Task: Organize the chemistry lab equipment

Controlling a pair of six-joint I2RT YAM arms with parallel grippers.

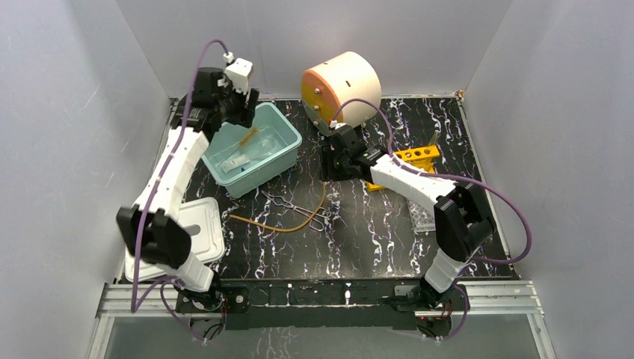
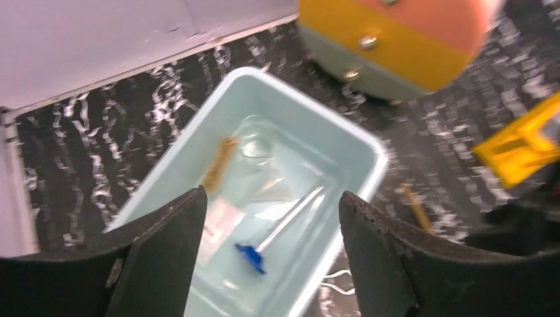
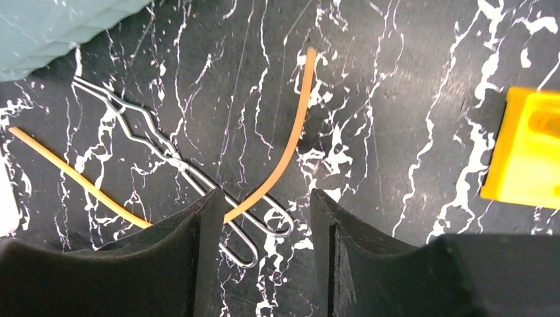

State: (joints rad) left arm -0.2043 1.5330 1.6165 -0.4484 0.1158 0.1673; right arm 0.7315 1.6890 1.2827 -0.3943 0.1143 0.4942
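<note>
Some gear binned, both pairs of my jaws spread.
Brush [image 2: 220, 165], packet [image 2: 218, 224], funnel [image 2: 257, 145] and capped tube [image 2: 277, 231] lie in the tub [image 2: 370, 152] near the table's [image 1: 374, 232] far-left corner, below my empty left gripper [image 2: 272, 198]; forceps [image 3: 165, 155] lie mid-table crossing tubing [image 3: 290, 139], below my empty right gripper [image 3: 264, 195].

Left gripper [image 2: 272, 198]: above the far left corner of the tub [image 2: 370, 155].
Tub contents: brush [image 2: 218, 165], funnel [image 2: 257, 142], packet [image 2: 218, 221] and capped tube [image 2: 264, 244], all below the left gripper; brush left of funnel, packet just beside tube.
Drum [image 1: 344, 86]: right of the left gripper, behind the right gripper [image 3: 264, 198].
Forceps [image 3: 158, 148]: on the table [image 1: 374, 239], under the right gripper, running off to its left.
Hose [image 3: 290, 139]: crosses the forceps beneath the right gripper.
Rack [image 3: 528, 145]: right of the right gripper.
Well plate [image 1: 422, 217]: nearer than the rack, partly under the right arm.
Lid [image 1: 202, 232]: well apart from the left gripper, on the near side.
</note>
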